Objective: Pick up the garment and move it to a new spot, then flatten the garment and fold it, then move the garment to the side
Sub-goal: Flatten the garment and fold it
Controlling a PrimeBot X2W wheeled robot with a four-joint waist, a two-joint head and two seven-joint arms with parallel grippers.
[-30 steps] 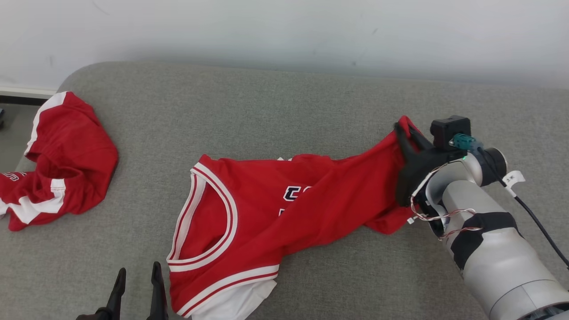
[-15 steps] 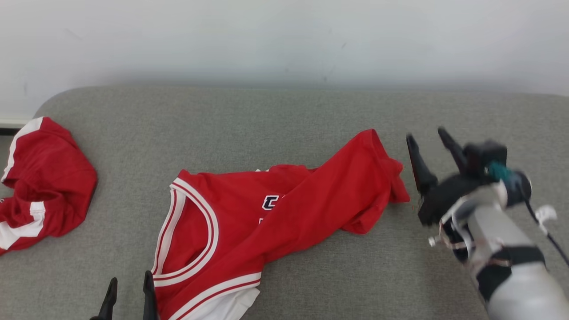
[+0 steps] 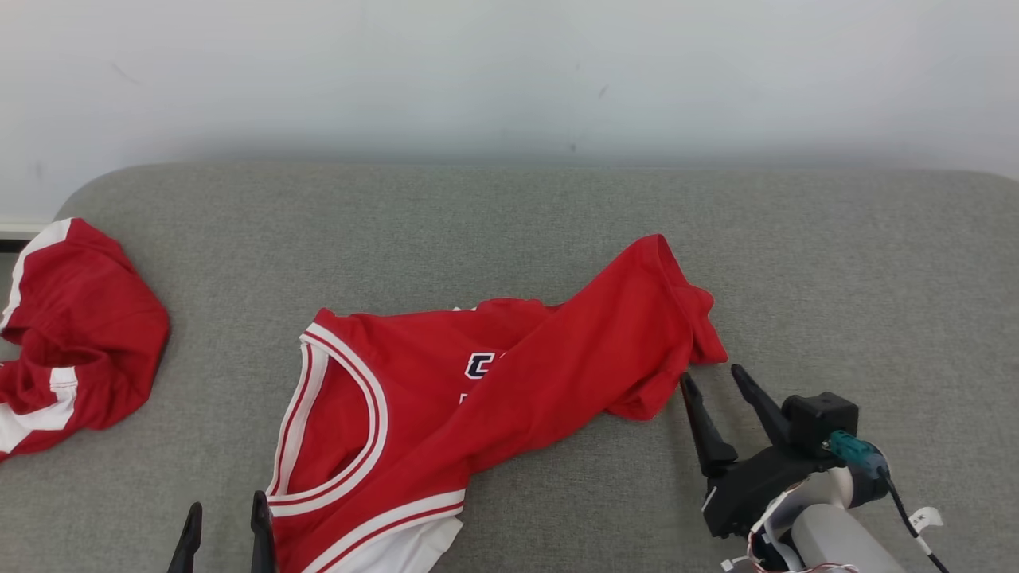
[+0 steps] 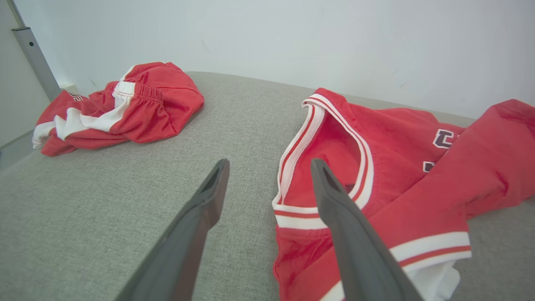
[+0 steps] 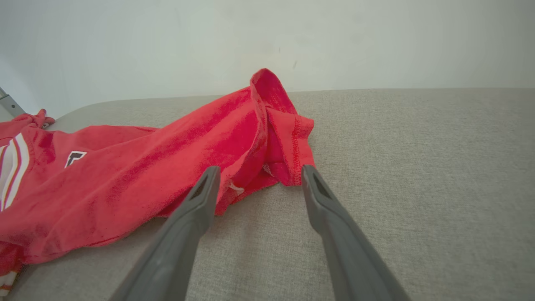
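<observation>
A: Where is the jersey (image 3: 478, 390) lying?
B: Lying crumpled on the grey cushion (image 3: 836, 278), ungripped. Right gripper (image 3: 710, 372) hovering beside its hem (image 3: 700, 334), fingers apart; left gripper (image 3: 227, 501) hanging near the collar (image 3: 380, 414), likewise apart.
A: Step?
B: Flattening is coming up, I judge; next is needing grips on opposite edges, pulling outward.

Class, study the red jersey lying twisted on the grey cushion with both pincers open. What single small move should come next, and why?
Probably ease the right pincer forward and close it on the bunched hem corner of the jersey. The jersey lies folded over itself, not flat, and that open pincer sits just short of that corner.
</observation>
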